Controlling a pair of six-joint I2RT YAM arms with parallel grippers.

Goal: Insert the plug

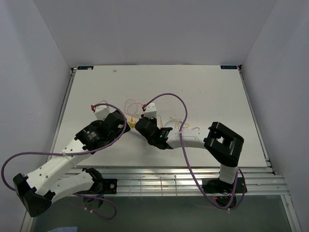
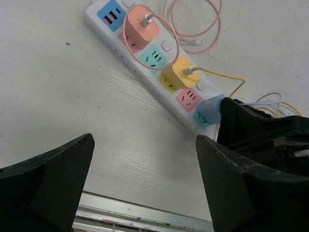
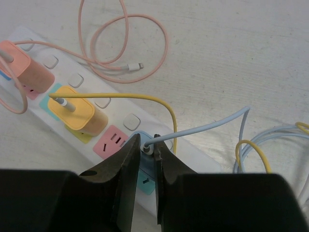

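Step in hand: seating the blue plug [image 3: 146, 145] into the teal socket [image 3: 145, 182] at the lower-centre of the right wrist frame, by my judgement.
Technique: keep the plug square over the socket; press straight down, no twist; let the blue cable [image 3: 207, 125] trail free to the right.
Right gripper [image 3: 146, 164]: fingers narrow, clamped on the blue plug.
Left gripper [image 2: 145, 159]: fingers wide, holding nothing, hovering over bare table [image 2: 58, 96].
Power strip [image 2: 145, 72]: runs diagonally from upper left; orange plug [image 2: 142, 24] and yellow plug [image 2: 181, 72] already seated.
Risk: strip may slide under pressure.
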